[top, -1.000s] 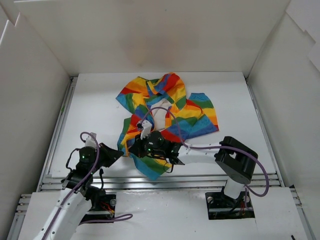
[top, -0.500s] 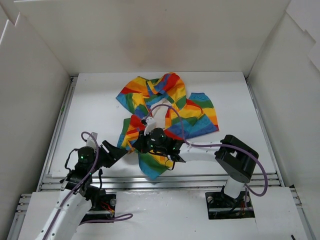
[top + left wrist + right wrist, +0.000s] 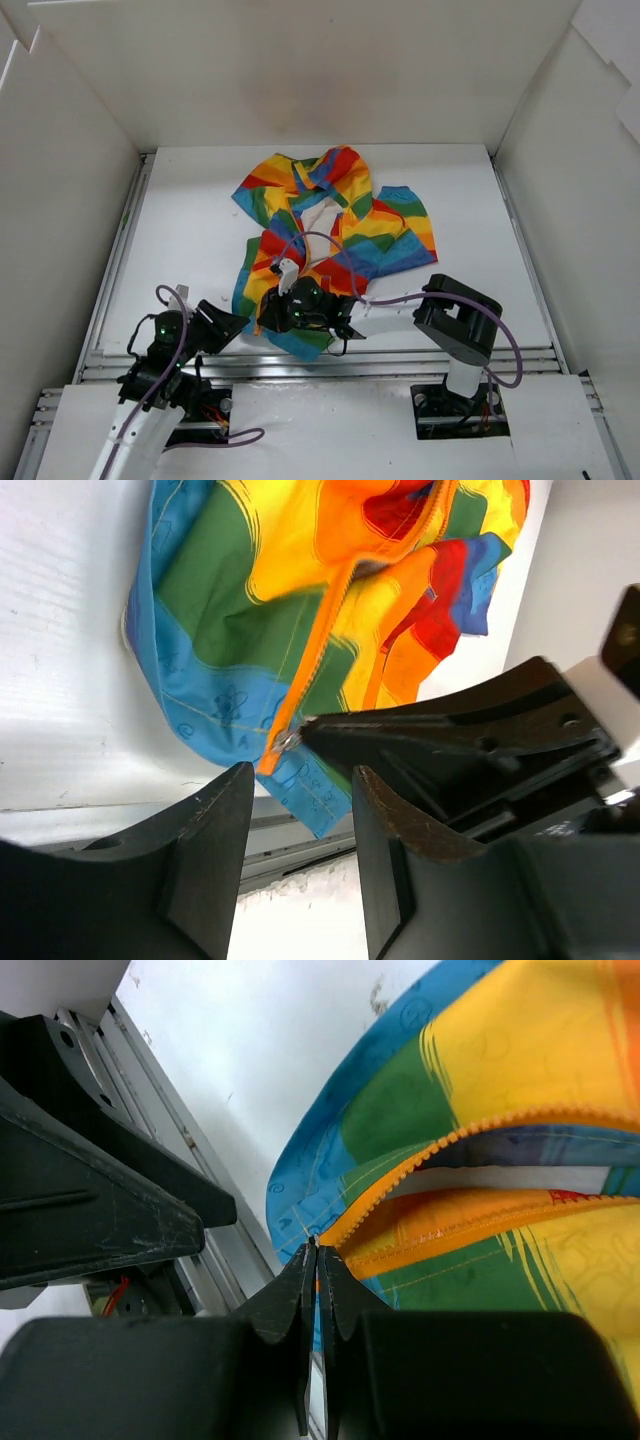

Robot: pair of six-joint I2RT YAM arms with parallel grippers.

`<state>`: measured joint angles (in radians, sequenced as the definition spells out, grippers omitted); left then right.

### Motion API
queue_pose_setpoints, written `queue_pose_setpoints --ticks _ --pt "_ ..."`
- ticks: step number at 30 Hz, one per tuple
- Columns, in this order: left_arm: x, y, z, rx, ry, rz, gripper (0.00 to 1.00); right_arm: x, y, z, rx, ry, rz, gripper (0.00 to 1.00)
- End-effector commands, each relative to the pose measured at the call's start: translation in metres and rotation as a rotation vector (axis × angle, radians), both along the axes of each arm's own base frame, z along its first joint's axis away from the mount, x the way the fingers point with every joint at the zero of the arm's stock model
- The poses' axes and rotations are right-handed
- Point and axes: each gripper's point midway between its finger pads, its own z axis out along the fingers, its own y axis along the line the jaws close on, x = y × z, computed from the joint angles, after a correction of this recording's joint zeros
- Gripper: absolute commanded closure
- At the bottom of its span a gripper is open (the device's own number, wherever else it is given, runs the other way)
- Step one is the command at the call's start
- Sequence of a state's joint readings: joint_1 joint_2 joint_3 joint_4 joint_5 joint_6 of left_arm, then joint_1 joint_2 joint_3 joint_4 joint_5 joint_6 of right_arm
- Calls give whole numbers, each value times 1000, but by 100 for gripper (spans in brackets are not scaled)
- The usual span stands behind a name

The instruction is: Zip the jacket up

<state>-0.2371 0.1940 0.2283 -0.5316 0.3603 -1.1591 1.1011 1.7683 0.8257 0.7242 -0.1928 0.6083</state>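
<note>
jacket [image 3: 330, 220]: rainbow stripes, crumpled and spread on the white surface [image 3: 190, 230], hood end toward the far wall, blue hem toward the arm bases
zipper [image 3: 322, 640]: orange teeth, undone, the two halves splay apart up the jacket front and meet only at the hem; white lining shows in the gap higher up
right hand [image 3: 268, 317]: over the jacket's hem at the zipper's bottom end, fingers [image 3: 295, 1290] pressed together, clamped on the zipper where a small metal piece sits at the tips
left hand [image 3: 240, 322]: just beside the jacket's hem, on the jacket's left side, fingers [image 3: 212, 830] apart, nothing between them, the opening aimed at the zipper end and the right hand's tip
contact: right hand touching the jacket; left hand near it but apart from the fabric in the left wrist view
hem: blue edge lying at the near edge of the surface, just beside the metal rail [image 3: 400, 352]
</note>
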Motion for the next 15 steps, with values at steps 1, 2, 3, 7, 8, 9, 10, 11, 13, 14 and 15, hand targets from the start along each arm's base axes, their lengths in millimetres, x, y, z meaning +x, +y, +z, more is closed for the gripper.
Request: queue_pose_setpoints --ticks 1,2,3,7,8,9,10,11,13,14,15 --pt "-4 1 -7 -30 42 39 61 -5 17 27 130 -4 26 100" --pt "-4 1 -7 -35 43 39 61 -3 17 27 129 -7 17 100" --pt "-5 3 -10 -26 58 48 61 -2 16 28 124 -15 14 100" --pt "-4 4 -6 -8 58 41 61 2 15 37 123 -40 2 100" --pt "-4 3 -7 -14 62 40 61 2 16 39 129 -42 2 100" --pt "-4 1 -8 -19 66 37 61 2 17 40 134 -40 0 100" --pt "-4 2 -12 -20 81 40 61 2 17 40 138 -39 -2 100" --pt "-5 2 -14 -19 89 41 61 4 17 41 138 -42 -9 100" --pt "-6 0 -20 -31 112 43 61 4 17 43 136 -49 -12 100" --pt "-4 -1 -19 -42 96 43 61 5 17 43 134 -49 -13 100" --pt "-4 -2 -23 -51 104 43 61 5 17 42 133 -46 -14 100"
